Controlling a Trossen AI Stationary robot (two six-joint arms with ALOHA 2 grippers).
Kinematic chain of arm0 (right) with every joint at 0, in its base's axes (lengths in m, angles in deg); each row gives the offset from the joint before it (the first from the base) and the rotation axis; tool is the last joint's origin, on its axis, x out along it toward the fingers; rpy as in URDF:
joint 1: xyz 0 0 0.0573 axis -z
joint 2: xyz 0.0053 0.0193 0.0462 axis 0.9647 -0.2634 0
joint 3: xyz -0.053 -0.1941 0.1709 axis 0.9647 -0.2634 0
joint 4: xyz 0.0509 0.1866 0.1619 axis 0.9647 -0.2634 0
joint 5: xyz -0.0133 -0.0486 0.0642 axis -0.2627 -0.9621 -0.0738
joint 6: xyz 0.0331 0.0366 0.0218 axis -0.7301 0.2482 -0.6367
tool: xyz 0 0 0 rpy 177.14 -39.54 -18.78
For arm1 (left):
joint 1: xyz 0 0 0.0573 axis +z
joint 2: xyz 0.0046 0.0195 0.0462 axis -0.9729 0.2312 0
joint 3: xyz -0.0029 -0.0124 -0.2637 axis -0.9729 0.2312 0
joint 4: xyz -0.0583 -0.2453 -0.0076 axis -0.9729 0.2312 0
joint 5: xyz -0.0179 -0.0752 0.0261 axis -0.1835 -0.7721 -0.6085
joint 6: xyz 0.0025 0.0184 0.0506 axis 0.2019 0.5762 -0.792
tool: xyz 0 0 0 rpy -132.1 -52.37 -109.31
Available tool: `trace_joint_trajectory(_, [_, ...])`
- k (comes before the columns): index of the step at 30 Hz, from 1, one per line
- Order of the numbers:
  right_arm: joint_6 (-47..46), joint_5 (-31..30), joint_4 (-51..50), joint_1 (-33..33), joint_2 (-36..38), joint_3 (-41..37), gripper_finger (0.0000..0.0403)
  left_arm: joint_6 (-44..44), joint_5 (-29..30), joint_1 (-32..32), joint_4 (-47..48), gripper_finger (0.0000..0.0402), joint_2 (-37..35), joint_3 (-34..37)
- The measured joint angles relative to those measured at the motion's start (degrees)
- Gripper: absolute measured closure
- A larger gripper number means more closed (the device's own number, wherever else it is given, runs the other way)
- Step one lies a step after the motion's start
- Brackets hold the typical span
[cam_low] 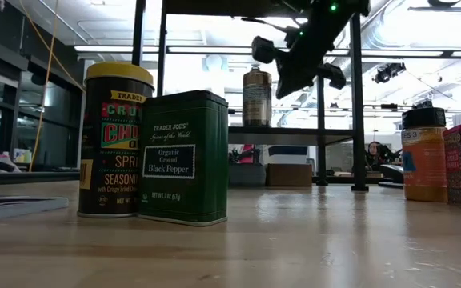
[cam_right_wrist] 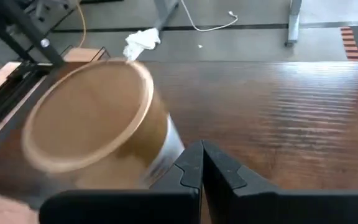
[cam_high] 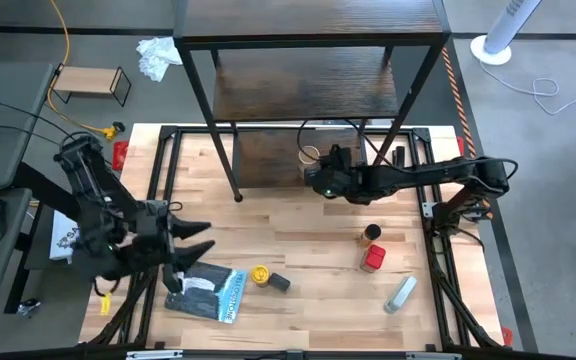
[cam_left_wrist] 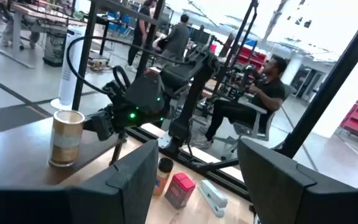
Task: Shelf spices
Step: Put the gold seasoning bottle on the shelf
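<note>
The shelf (cam_high: 313,40) is big, with dark wood boards and thin black metal legs. It stands at the far side of the pale wood table (cam_high: 298,225).

One spice is on it: the tan jar (cam_left_wrist: 67,138) stands upright on the low board. It is round and smooth, with a flat tan lid.

The right gripper (cam_right_wrist: 202,155) is just beside that jar, low over the board. Its fingers are pressed together and hold nothing. So I think this jar must still go further left.

The left gripper (cam_high: 206,237) waits over the table's left side with its fingers part open.

Four spices stand on the table. The yellow jar (cam_high: 259,274) and the boxy pepper tin (cam_high: 280,283) are just beside each other. The brown jar (cam_high: 371,234) and the red tin (cam_high: 372,258) are nearer the right arm.

Next, I think, the right gripper must push the tan jar left with its shut fingers. Then it must open up over the brown jar.
</note>
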Motion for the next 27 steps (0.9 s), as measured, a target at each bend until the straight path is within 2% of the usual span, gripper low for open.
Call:
trace_joint_trajectory(4, [2.4, 0.8, 4.8, 0.4, -1.3, 0.0, 0.0403, -1.6, 0.1, -0.1, 0.0, 0.0183, -1.7, 0.0])
trace_joint_trajectory(10, [5.9, 7.1, 16.5, 0.4, -5.5, 0.0, 0.0403, -3.0, 0.1, 0.0, 0.3, 0.0183, -2.0, 0.0])
trace_joint_trajectory(20, [5.9, 12.3, 33.1, 0.9, -9.9, 0.0, 0.0403, -3.0, 0.4, 0.1, 0.4, 0.0183, -2.0, 0.0])
trace_joint_trajectory(24, [8.1, 12.5, 35.9, 1.2, -9.6, 0.0, 0.0403, -4.0, 1.2, 0.1, 0.5, 0.0183, -2.0, 0.0])
trace_joint_trajectory(27, [11.9, 12.5, 33.6, 1.2, -7.2, 0.0, 0.0403, -5.3, 1.2, 0.1, 0.5, 0.0183, -2.0, 0.0])
